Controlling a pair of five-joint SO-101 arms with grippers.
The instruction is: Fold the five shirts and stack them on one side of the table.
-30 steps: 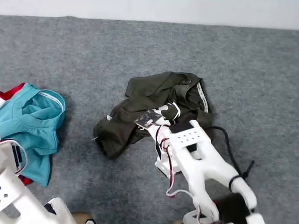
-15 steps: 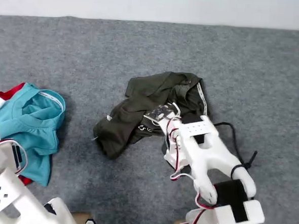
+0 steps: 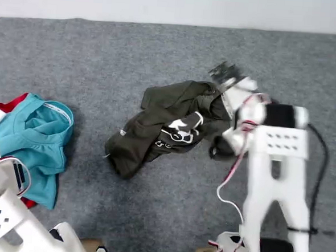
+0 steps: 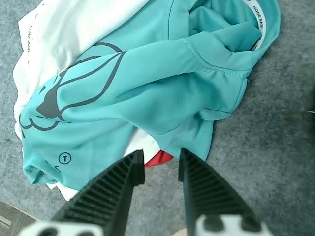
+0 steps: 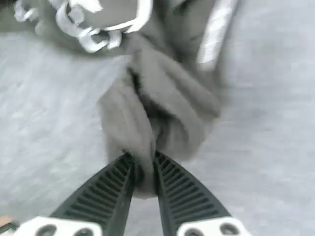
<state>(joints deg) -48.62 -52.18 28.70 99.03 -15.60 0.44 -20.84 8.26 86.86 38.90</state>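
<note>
Your right jaws are squeezed tight on a fold at the edge of the dark green shirt (image 3: 157, 117). The rest of it lies bunched away from them, toward the teal shirt (image 3: 33, 132), where your left jaws hang a little apart, holding nothing.

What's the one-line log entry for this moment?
right gripper: shut on crumpled dark olive fabric shirt | left gripper: open, near teal fabric shirt

An olive shirt (image 3: 162, 123) lies crumpled beside the white arm (image 3: 275, 149).
</note>
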